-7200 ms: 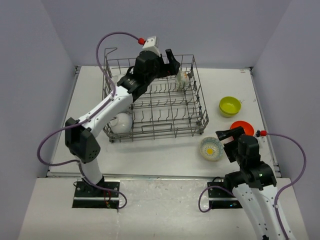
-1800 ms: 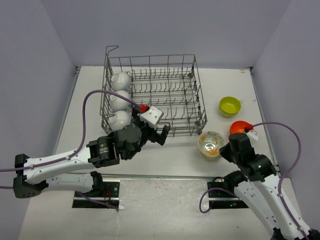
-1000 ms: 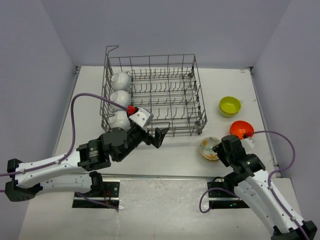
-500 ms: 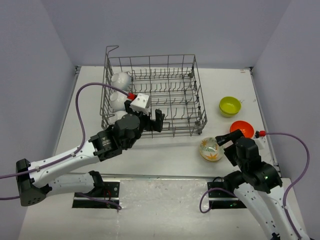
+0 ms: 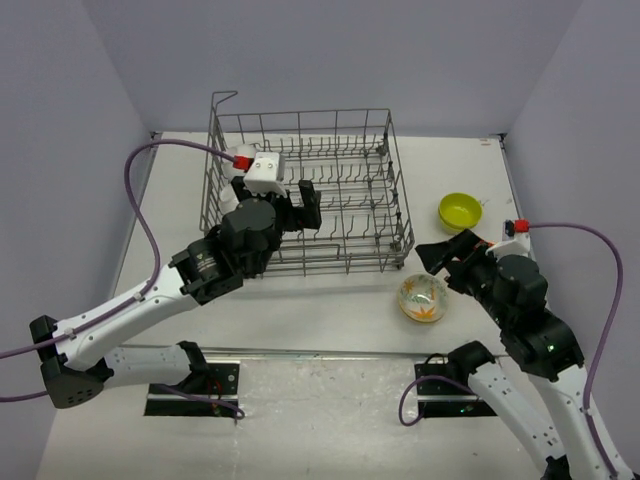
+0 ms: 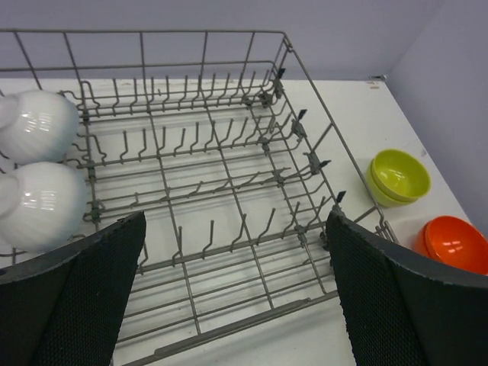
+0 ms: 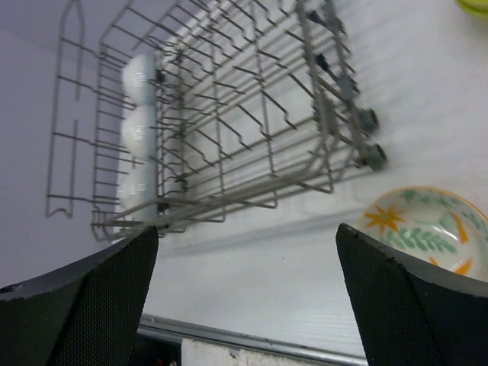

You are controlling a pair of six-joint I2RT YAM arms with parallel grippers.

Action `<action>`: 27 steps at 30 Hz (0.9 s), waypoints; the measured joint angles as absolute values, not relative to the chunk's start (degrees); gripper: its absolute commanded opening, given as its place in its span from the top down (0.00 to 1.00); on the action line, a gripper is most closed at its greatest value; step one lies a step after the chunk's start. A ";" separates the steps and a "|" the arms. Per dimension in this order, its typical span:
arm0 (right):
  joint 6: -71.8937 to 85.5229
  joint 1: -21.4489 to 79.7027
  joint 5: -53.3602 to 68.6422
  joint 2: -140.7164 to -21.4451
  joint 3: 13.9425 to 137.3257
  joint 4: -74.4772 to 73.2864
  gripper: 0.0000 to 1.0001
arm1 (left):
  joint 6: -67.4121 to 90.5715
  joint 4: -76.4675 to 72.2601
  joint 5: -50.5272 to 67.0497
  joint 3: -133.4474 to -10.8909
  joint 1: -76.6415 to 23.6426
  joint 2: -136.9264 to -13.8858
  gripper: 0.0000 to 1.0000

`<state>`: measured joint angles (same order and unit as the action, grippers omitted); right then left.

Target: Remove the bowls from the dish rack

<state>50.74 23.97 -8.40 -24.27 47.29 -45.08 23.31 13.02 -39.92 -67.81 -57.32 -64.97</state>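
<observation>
The grey wire dish rack [image 5: 340,190] stands at the back of the table. White bowls [image 7: 137,133] sit on edge along its left side, two of them showing in the left wrist view [image 6: 42,202]. My left gripper [image 6: 235,217] hovers open over the rack's front rows [image 5: 300,205], holding nothing. A floral bowl [image 5: 423,298] rests upright on the table in front of the rack's right corner. My right gripper [image 5: 445,255] hangs open just above and behind it, empty [image 7: 248,229]. A yellow-green bowl [image 5: 459,211] and an orange bowl [image 6: 454,244] sit to the right of the rack.
The rack's raised corner loop [image 5: 222,98] stands at its far left. The table's front rail [image 7: 252,343] runs below the right gripper. Purple walls close in the table on three sides.
My right gripper has opened and lifted back off the floral bowl, which stays on the table. My left arm has swung from the rack's front edge to above its rows.
</observation>
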 measured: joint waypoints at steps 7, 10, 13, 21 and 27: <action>43.11 23.94 5.21 -37.12 54.28 -30.09 0.01 | 19.79 21.67 -50.33 -77.12 -55.90 -66.13 0.00; 42.48 24.82 13.61 -47.13 56.27 -21.56 0.01 | 19.90 26.37 -53.43 -83.99 -55.59 -68.36 0.00; 41.17 29.15 17.10 -60.53 62.57 -17.69 0.01 | 19.92 29.41 -57.06 -85.49 -55.57 -68.20 0.00; 43.57 36.88 22.35 -88.75 79.33 -11.29 0.01 | 18.65 34.96 -65.36 -85.14 -55.24 -65.36 0.00; 46.87 41.32 22.02 -106.13 90.17 -11.55 0.01 | 13.02 30.44 -69.78 -78.43 -55.22 -56.03 0.00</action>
<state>46.87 41.32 22.02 -106.13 90.17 -11.55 13.02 30.44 -69.78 -78.43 -55.22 -56.03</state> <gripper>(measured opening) 0.987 0.997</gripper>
